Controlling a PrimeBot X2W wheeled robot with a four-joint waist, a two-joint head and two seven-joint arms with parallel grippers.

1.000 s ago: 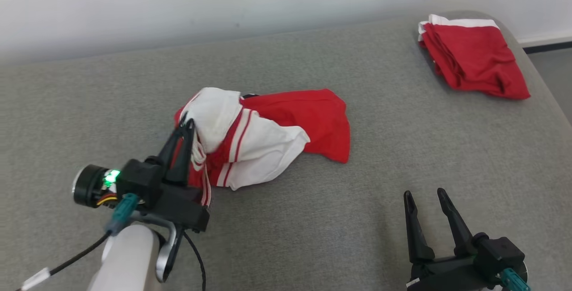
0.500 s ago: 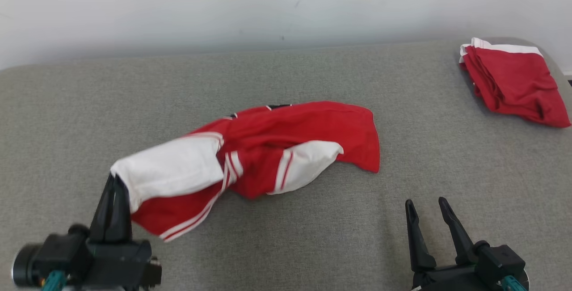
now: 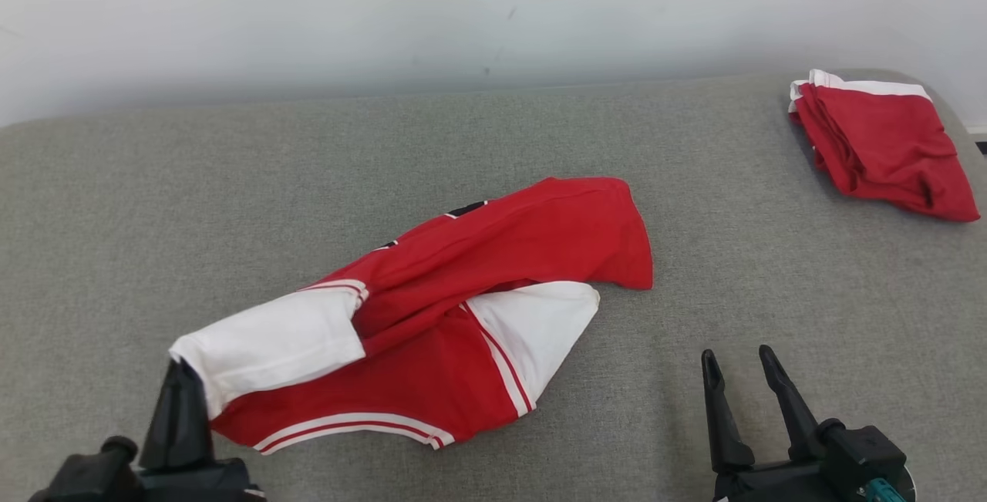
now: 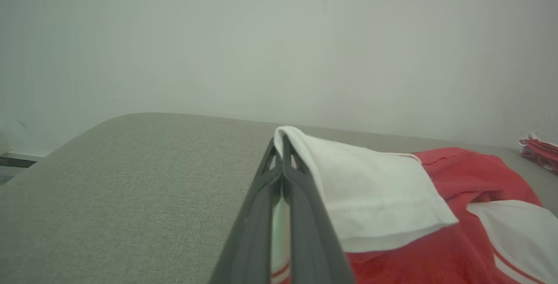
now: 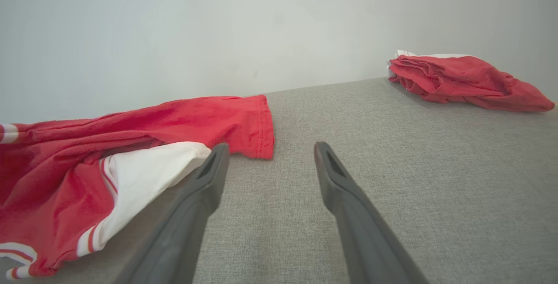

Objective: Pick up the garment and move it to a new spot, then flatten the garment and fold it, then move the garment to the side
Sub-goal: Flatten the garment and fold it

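- A red and white garment (image 3: 493, 255) lies crumpled near the middle of a grey fabric-covered surface (image 3: 231, 178), stretching from the near left toward the far right.
- The left end effector (image 3: 179, 369), at the near left, has its two dark fingers pressed together, pinching the edge of the garment's white sleeve (image 3: 270, 344). The left wrist view shows the sleeve draped over the closed fingertips (image 4: 281, 144).
- The right end effector (image 3: 736, 355) sits at the near right with its fingers spread, holding nothing, near the garment but apart from it.
- A folded red and white cloth (image 3: 879, 147) rests at the far right corner, well apart from the garment.
- A pale wall (image 3: 463, 8) stands behind.
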